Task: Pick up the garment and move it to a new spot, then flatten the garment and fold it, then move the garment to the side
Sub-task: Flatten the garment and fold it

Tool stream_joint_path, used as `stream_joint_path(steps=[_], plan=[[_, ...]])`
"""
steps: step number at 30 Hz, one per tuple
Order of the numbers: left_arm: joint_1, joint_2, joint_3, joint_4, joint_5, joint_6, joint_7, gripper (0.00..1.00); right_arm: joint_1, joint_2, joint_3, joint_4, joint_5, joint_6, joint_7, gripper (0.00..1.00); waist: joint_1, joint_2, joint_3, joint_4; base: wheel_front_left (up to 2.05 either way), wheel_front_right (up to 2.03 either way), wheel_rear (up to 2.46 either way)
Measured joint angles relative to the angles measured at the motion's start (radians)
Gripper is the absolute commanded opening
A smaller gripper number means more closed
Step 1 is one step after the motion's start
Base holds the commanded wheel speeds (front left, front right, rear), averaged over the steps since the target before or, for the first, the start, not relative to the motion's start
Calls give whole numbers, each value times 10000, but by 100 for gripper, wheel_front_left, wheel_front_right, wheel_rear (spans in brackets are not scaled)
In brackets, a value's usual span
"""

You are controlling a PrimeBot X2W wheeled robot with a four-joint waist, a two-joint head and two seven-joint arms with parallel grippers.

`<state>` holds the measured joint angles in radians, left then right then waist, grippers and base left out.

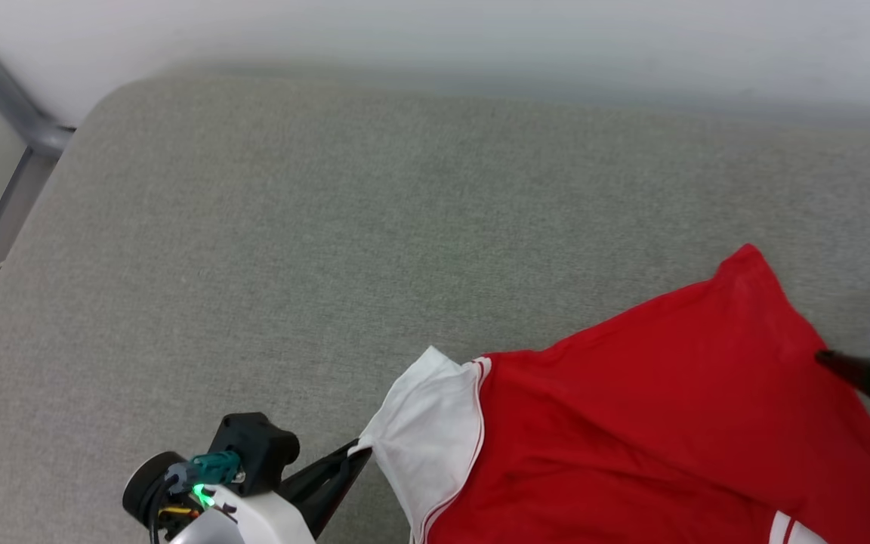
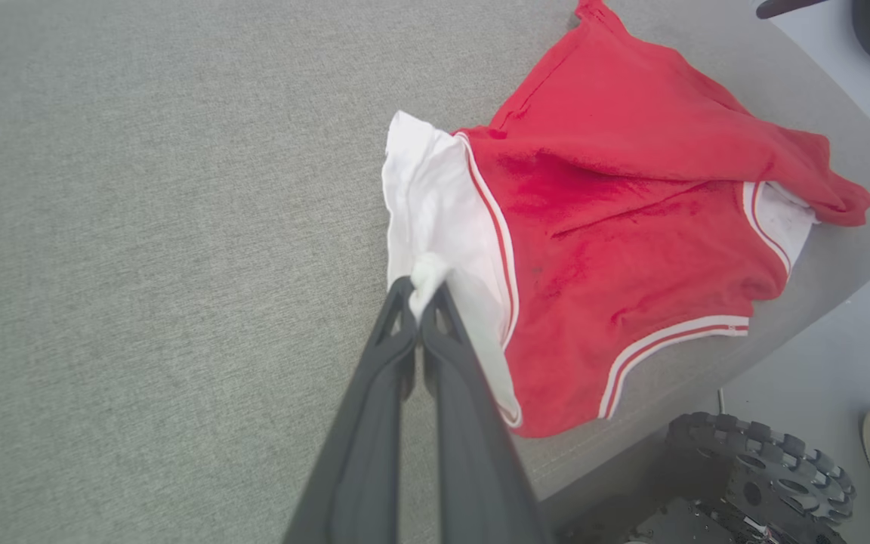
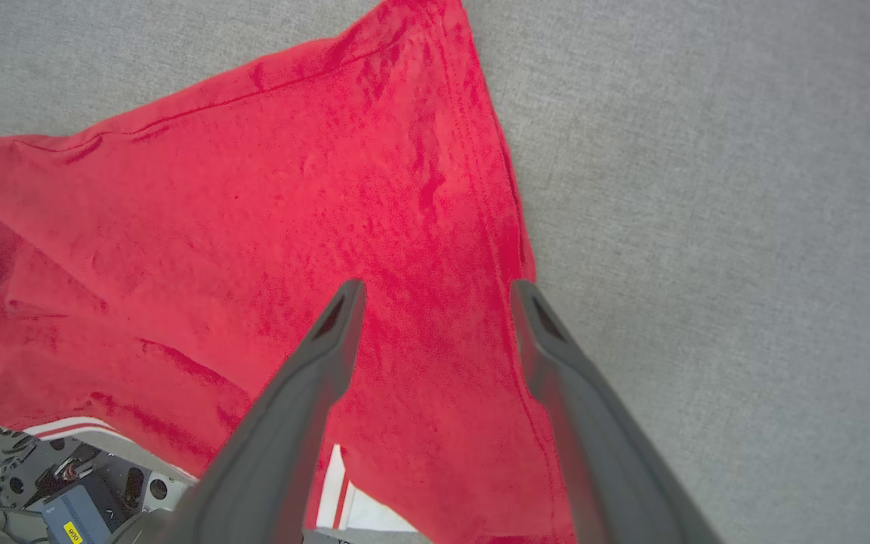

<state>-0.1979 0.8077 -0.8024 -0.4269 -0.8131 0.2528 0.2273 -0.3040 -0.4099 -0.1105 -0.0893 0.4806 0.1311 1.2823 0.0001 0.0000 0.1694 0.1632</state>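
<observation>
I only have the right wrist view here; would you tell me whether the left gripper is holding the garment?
Observer: Yes, the left gripper is shut on the edge of the white sleeve of the garment.
Operator: Thank you. Is the shirt lying flat?
Observer: No; its red body is folded over itself, partly covering the other sleeve.
Operator: How near the edge is it?
Observer: Its striped trim lies close to the grey cushion edge.
</observation>
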Motion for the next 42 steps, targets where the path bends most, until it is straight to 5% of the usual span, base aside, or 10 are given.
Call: stream_joint_path(steps=[19, 31, 32, 33, 34, 42], plan=[[-841, -752, -449, -259, 627, -320, 75, 0, -2795, -370, 219, 2874, -2038, 0, -255, 100, 1, 0, 2030, 1783, 0, 0, 0], [-1104, -945, -527, -268, 775, -316, 125, 0, -3121, -633, 380, 3776, -2236, 0, -846, 100, 0, 0, 2534, 2192, 0, 0, 0], [-1105, -941, -527, -268, 775, -314, 136, 0, -3120, -631, 401, 3822, -2222, 0, -892, 85, 0, 0, 2541, 2195, 0, 0, 0], [-1112, -940, -525, -268, 773, -297, 146, 0, -3120, -633, 426, 3868, -2197, 0, -959, 32, 0, 0, 2544, 2195, 0, 0, 0], [-1123, -940, -523, -270, 773, -288, 165, 0, -3120, -635, 445, 3914, -2180, 0, -1034, 0, 0, 0, 2541, 2192, 0, 0, 0], [-1140, -890, -347, -222, 721, -142, 113, 0, -3124, -564, 754, 4234, -1887, 0, -1875, 0, 0, 0, 2268, 2034, 0, 0, 0]])
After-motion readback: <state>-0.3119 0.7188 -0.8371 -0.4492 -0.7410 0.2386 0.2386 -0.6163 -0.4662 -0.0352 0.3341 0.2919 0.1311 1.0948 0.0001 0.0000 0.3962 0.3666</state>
